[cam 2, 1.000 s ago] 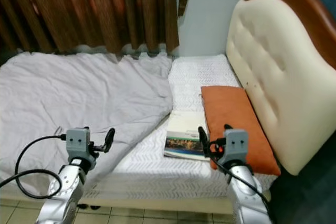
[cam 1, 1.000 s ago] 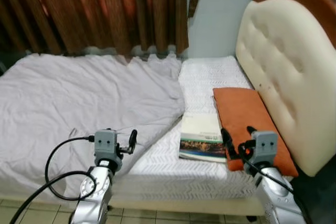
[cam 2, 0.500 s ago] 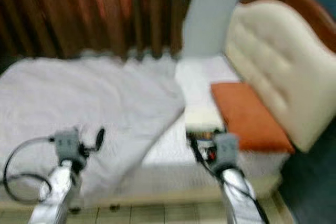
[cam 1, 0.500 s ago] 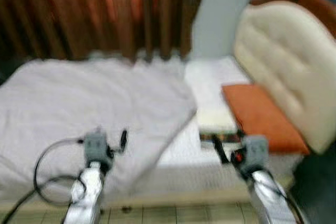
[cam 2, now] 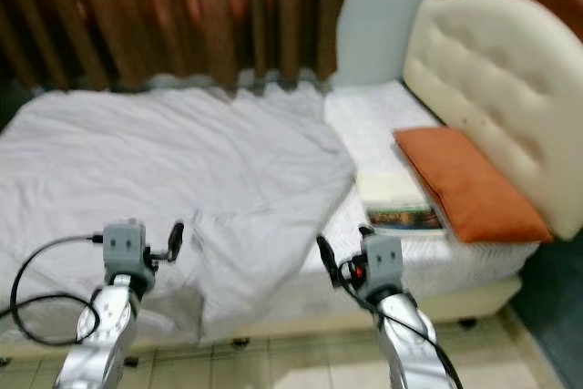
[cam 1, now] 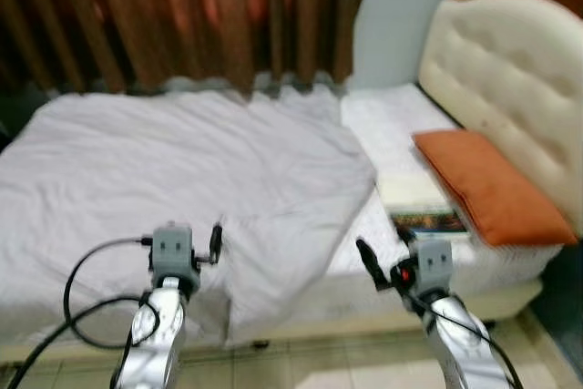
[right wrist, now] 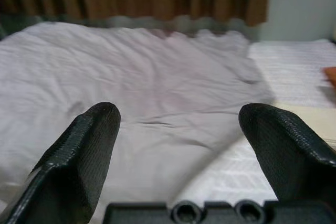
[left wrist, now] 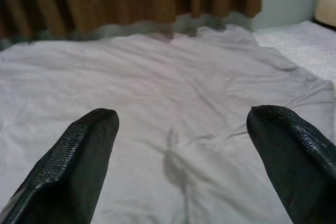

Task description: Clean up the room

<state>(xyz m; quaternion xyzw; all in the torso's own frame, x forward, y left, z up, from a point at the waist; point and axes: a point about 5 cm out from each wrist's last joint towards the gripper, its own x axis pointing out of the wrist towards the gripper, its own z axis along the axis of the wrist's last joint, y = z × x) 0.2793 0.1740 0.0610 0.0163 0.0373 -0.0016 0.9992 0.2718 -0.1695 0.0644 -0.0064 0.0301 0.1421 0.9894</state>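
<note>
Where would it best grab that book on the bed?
Probably by the near edge of the book, coming from my side of the bed. It lies flat beside the orange pillow, its picture end facing the open right gripper, so the fingers could pinch top and underside there.

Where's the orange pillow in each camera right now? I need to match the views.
Left eye: orange pillow at right, against the headboard.
Right eye: at right, beside the book.
Left wrist: not seen.
Right wrist: sliver at the frame edge.
Shared landmark: grey blanket.
</note>
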